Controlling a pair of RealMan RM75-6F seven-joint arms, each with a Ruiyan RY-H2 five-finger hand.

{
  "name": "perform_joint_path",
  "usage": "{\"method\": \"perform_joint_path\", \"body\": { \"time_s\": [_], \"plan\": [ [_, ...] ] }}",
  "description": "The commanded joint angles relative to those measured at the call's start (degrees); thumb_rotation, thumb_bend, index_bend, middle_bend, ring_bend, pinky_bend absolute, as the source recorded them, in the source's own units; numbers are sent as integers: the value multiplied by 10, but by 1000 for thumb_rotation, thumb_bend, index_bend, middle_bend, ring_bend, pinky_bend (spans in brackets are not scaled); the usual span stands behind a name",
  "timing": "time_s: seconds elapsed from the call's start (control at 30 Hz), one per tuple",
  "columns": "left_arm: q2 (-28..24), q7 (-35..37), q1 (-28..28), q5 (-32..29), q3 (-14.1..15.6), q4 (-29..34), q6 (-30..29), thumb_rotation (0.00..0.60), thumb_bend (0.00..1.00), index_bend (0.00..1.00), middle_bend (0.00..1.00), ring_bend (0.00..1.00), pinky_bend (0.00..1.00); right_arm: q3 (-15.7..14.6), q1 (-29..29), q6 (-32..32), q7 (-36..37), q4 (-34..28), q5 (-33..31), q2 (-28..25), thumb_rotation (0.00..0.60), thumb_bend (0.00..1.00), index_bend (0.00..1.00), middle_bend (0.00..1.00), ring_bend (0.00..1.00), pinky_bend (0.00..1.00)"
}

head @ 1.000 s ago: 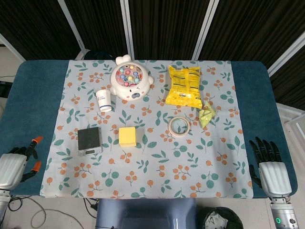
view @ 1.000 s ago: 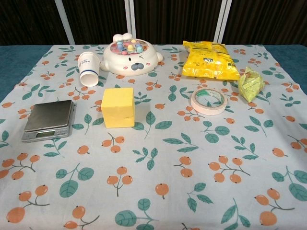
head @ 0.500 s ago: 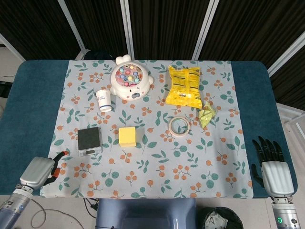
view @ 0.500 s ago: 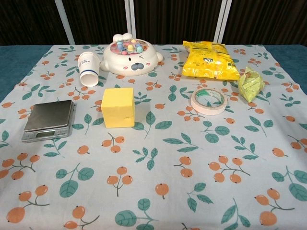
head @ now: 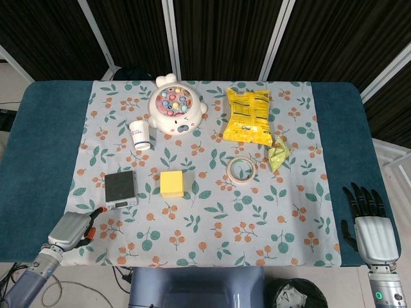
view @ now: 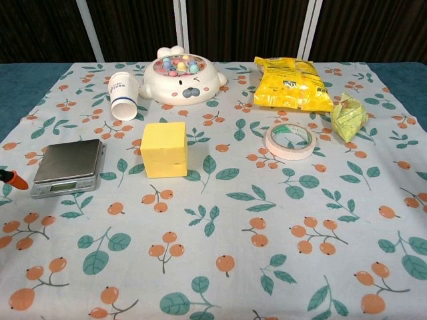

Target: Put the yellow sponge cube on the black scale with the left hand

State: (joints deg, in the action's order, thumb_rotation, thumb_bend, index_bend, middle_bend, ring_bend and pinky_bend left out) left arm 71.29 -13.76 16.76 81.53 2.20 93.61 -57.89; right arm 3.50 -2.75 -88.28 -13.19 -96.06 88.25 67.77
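The yellow sponge cube (head: 171, 183) (view: 163, 149) sits on the floral cloth, just right of the black scale (head: 121, 188) (view: 68, 167). My left hand (head: 74, 229) hovers at the cloth's front left corner, a short way in front of the scale, holding nothing; its fingers (head: 96, 212) point toward the scale. One orange fingertip (view: 12, 179) pokes in at the left edge of the chest view, beside the scale. My right hand (head: 371, 223) hangs at the front right over the blue table, fingers spread and empty, out of the chest view.
Behind the cube are a paper cup (head: 140, 133) on its side and a white toy fishing game (head: 175, 111). A yellow snack bag (head: 248, 116), a tape roll (head: 241, 170) and a crumpled green wrapper (head: 279, 156) occupy the right half of the cloth.
My left hand has swung in from the far left table edge, rightward and forward to the cloth's corner near the scale. The right hand has slipped slightly to the right.
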Motion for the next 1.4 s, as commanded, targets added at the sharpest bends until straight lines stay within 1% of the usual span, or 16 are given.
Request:
{"method": "perform_joint_path", "body": {
  "time_s": [0.03,0.17,0.4,0.7,1.4],
  "plan": [
    [5,-3,1,-4,-4,-4,-6,600,552,197,697,619,639,0,0,0,-1,0,0,0,600,581,0,0,0,0],
    [11,-4,0,-6,-5,-12,-15,600,551,197,697,619,639,0,0,2,-2,1,-1,1,600,582,0,0,0,0],
    [17,-3,5,-18,-2,-24,-4,600,551,197,694,620,639,0,0,1,-4,-1,-3,1,600,582,0,0,0,0],
    [24,-2,13,-20,1,-34,4,600,551,197,685,623,634,1,0,2,-6,-2,-5,1,600,581,0,0,0,0],
    [22,-10,24,-38,2,-30,10,600,551,197,673,623,631,1,1,3,-7,-6,-8,1,600,582,0,0,0,0]
  ]
}}
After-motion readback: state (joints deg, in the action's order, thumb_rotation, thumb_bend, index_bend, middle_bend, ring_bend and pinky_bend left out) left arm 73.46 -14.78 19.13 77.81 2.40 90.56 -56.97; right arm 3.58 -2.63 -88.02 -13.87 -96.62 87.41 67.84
